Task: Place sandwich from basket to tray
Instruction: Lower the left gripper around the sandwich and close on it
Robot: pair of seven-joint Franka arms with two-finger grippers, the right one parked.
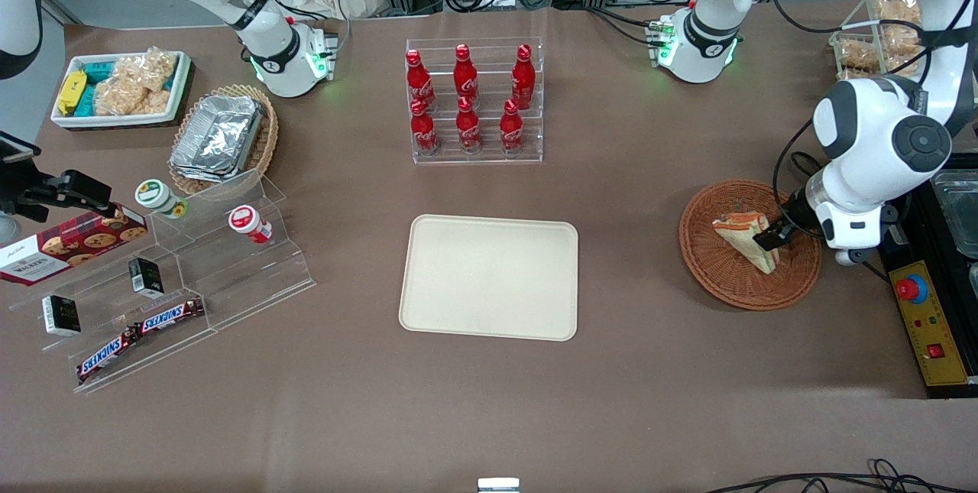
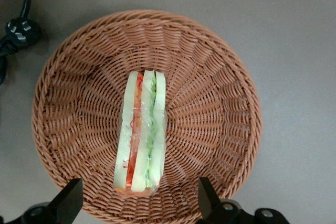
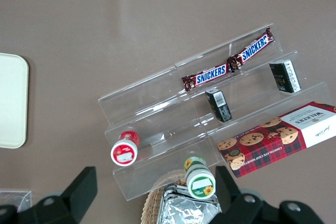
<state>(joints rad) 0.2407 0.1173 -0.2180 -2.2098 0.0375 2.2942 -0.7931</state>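
The gripper (image 1: 770, 237) hangs well above the basket (image 1: 707, 248) at the working arm's end of the table (image 1: 649, 371), its two fingers (image 2: 68, 203) spread wide apart and holding nothing. The sandwich (image 2: 142, 135) lies in the middle of the basket, standing on edge with its cut face up, so that pale bread, an orange-red layer and a green layer run as parallel stripes; its near end lies well below the gap between the open fingers, touching neither of them in the wrist view. From the front, one dark finger overlaps the sandwich (image 1: 745, 239), though it is well above the wrapper. Only the finger ends show in the wrist view (the rest of the gripper is cut off by the frame edge), and the basket's rim (image 2: 47, 145) is cut off there as well. The arm's white wrist hides a part of the basket's rim in the front view. The tray (image 1: 489, 279) lies flat with nothing on it, well apart from the basket toward the middle of the table, nearer the front camera than a clear rack of red bottles (image 1: 467, 99).
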